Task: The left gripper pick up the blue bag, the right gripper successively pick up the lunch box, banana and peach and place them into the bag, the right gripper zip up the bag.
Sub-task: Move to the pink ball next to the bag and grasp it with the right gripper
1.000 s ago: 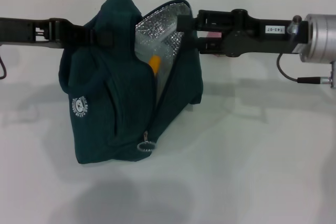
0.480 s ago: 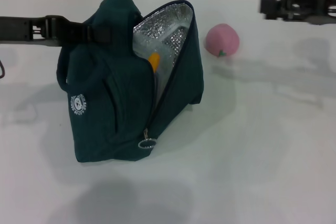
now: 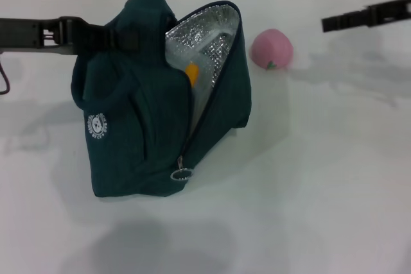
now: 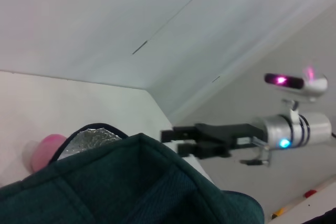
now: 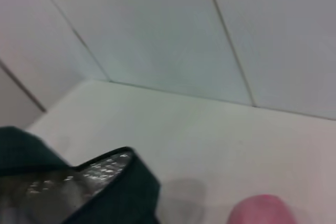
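The blue bag stands on the white table, its mouth open and the silver foil lining showing. My left gripper comes in from the left and is shut on the bag's top. A yellow-orange banana tip pokes up inside the bag. The lunch box is hidden. The pink peach lies on the table to the right of the bag. My right gripper hovers right of the peach, open and empty. The left wrist view shows the right gripper, the bag and the peach.
The bag's ring-pull zipper hangs at its lower front corner. The white table stretches right and in front of the bag. A wall runs behind the table. The right wrist view shows the bag's edge and the peach.
My right gripper has pulled back from the bag's mouth to the far right, uncovering the peach. The bag and my left gripper have barely moved.
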